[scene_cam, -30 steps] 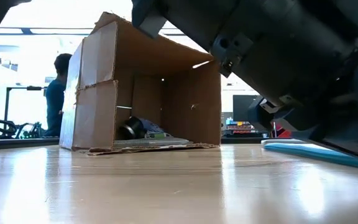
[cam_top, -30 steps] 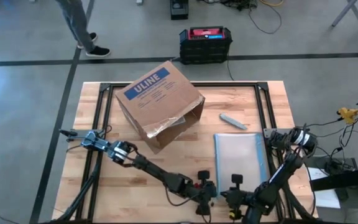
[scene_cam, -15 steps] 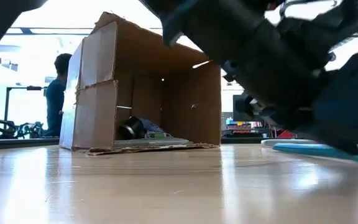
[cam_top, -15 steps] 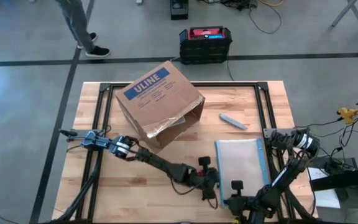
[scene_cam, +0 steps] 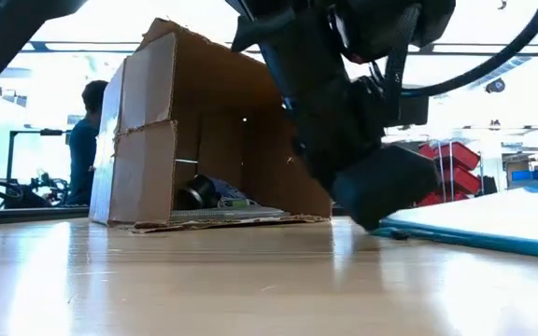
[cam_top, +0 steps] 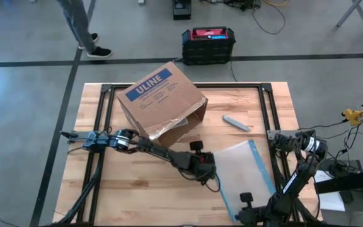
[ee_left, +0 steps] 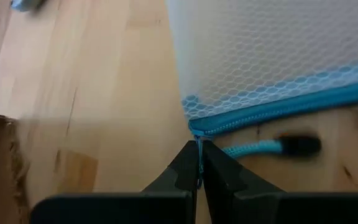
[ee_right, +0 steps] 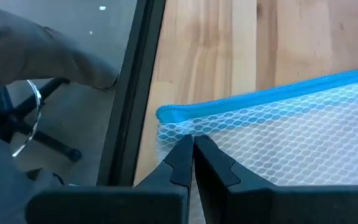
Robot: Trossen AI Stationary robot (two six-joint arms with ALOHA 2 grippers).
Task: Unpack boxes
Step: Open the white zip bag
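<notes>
Low over the wooden table [cam_top: 106,183], the left arm stretches from its base across the middle, its left gripper [cam_top: 208,171] pinched shut on the corner of the clear blue-edged pouch [cam_top: 244,173], lifting that edge. The right arm folds back along the near edge, and the right gripper [cam_top: 245,200] clamps the pouch's opposite corner. Behind them the cardboard box [cam_top: 161,104] lies on its side, things still inside it, its open mouth facing the arms.
</notes>
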